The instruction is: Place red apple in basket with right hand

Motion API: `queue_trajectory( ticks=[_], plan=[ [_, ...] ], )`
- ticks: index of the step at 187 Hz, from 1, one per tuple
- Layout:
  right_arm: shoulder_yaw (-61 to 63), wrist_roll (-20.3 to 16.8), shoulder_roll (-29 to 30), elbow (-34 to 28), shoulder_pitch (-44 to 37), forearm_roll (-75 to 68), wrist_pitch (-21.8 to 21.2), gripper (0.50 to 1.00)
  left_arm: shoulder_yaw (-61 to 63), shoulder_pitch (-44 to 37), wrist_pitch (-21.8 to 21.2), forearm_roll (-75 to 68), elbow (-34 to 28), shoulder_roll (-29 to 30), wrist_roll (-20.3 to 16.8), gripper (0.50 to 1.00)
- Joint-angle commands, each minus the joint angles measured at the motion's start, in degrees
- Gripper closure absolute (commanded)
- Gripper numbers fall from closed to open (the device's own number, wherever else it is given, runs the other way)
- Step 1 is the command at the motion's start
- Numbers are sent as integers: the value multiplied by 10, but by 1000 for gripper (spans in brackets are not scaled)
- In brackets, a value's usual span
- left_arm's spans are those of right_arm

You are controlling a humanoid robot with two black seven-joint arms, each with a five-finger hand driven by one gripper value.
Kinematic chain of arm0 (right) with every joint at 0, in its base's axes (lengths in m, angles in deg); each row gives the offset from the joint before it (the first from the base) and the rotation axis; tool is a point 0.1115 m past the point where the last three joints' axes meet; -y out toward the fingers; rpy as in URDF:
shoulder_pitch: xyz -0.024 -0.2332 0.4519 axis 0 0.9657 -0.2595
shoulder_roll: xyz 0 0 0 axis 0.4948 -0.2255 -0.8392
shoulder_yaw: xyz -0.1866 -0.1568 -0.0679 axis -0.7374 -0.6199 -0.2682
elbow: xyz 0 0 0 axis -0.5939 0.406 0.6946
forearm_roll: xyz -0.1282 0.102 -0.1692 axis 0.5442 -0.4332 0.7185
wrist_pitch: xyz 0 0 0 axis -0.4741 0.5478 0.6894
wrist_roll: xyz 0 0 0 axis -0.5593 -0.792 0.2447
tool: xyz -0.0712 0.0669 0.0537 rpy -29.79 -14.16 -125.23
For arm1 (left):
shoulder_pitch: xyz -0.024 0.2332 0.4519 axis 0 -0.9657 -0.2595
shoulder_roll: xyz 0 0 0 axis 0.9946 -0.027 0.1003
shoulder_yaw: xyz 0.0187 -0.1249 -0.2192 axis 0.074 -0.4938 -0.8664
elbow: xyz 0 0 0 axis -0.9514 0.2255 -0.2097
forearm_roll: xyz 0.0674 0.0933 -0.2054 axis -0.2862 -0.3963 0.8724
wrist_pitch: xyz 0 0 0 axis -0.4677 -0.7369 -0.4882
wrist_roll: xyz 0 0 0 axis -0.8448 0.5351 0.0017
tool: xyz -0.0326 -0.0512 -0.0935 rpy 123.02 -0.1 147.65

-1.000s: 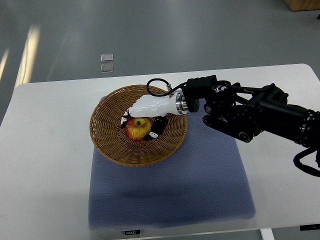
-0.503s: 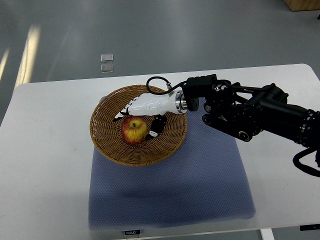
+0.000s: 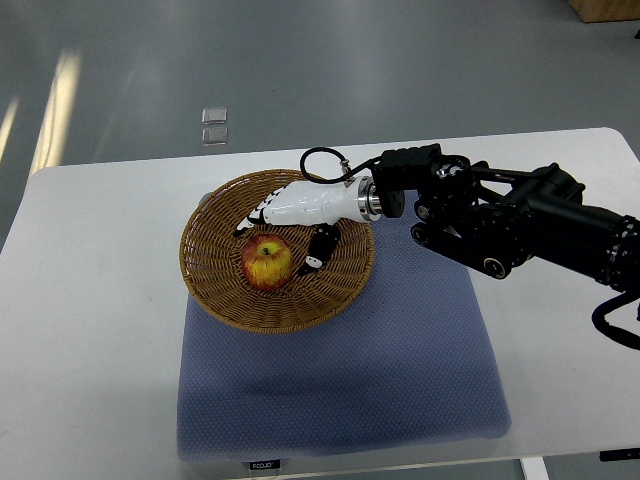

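A red and yellow apple [image 3: 267, 263] lies inside the round wicker basket [image 3: 215, 290], a little left of its middle. My right hand [image 3: 290, 222] comes in from the right on a black arm and hovers over the basket's far half, just above and right of the apple. Its white fingers are spread and hold nothing; the thumb [image 3: 319, 247] hangs beside the apple without touching it. The left arm does not show.
The basket sits on the far left part of a blue-grey mat [image 3: 400, 380] on a white table [image 3: 90, 300]. The black forearm [image 3: 500, 220] stretches across the table's right side. Grey floor lies beyond the far edge.
The hand let go of the apple, opened its fingers, and has moved slightly to the right. The apple has settled slightly left in the basket.
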Motion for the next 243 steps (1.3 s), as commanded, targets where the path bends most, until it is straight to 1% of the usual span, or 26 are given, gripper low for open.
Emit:
queue_trajectory(
  ticks=[1, 25, 45, 71, 88, 97, 98, 100, 124, 144, 161, 171, 172, 175, 201, 213, 230, 243],
  plan=[
    [6, 0, -21, 0, -4, -6, 1, 585, 0, 0, 0, 0, -1, 0, -1, 500],
    [35, 1, -38, 0, -11, -33, 1, 585, 0, 0, 0, 0, 0, 0, 0, 500],
    [70, 0, -61, 0, -9, -93, 1, 585, 0, 0, 0, 0, 0, 0, 0, 500],
    [135, 0, -68, 6, -3, -235, -5, 585, 0, 0, 0, 0, 0, 0, 0, 500],
    [167, 0, -70, 22, 7, -334, 1, 585, 0, 0, 0, 0, 0, 0, 0, 500],
    [167, 0, -70, 22, 7, -334, 1, 585, 0, 0, 0, 0, 0, 0, 0, 500],
    [181, -1, -69, 38, 14, -388, 0, 585, 0, 0, 0, 0, 0, 0, 0, 500],
    [184, -1, -69, 41, 15, -400, 0, 585, 0, 0, 0, 0, 0, 0, 0, 500],
    [189, -1, -65, 79, 36, -528, 2, 585, 0, 0, 0, 0, 0, 0, 0, 500],
    [188, -1, -63, 96, 47, -632, 4, 585, 0, 0, 0, 0, 0, 0, 0, 500],
    [189, -1, -61, 103, 69, -705, 31, 585, 0, 0, 0, 0, 0, 0, 0, 500],
    [189, -1, -61, 103, 69, -705, 32, 585, 0, 0, 0, 0, 0, 0, 0, 500],
    [189, -1, -61, 105, 76, -735, 46, 585, 0, 0, 0, 0, 0, 0, 0, 500],
    [190, 0, -61, 106, 78, -751, 53, 587, 0, 0, 0, 0, 0, 0, 0, 500],
    [197, -4, -60, 117, 85, -867, 83, 585, 0, 0, 0, 0, 0, 0, 0, 500],
    [197, -19, -59, 124, 87, -916, 92, 585, 0, 0, 0, 0, 0, 0, 0, 500],
    [199, -52, -57, 127, 87, -999, 115, 585, 0, 0, 0, 0, 0, 0, 0, 500],
    [200, -64, -56, 127, 92, -1039, 119, 585, 0, -1, 0, 0, 0, 0, 0, 500]
  ],
)
